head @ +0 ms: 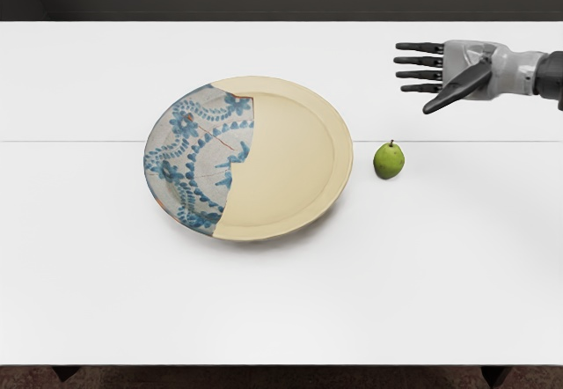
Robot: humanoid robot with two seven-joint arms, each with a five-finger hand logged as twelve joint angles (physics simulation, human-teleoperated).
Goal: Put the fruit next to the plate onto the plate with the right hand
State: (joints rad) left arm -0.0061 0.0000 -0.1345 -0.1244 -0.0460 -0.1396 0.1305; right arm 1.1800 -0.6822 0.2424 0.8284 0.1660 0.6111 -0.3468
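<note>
A white table (281,301) fills most of what I can see, with a dark strip of room behind its far edge. Near the middle sits a broad, shallow plate (290,156). Most of it is plain cream, while its left part carries a blue dotted floral pattern on a pale grey ground, the two areas meeting along a jagged line. Nothing lies on it.

Just to the right of the plate, close to its rim but not touching, stands a small green pear (389,160), upright with its narrow end up, casting a faint shadow on the table.

The right hand (440,70) comes in from the right edge, its grey wrist and dark forearm showing at the frame's border. It hovers above the table, farther back than the pear and a little to its right, well apart from the fruit. The palm faces sideways, the four dark fingers (418,61) stretched out straight toward the left and spread one above another, the thumb angled down and forward. They hold nothing.

The left arm does not show anywhere.
</note>
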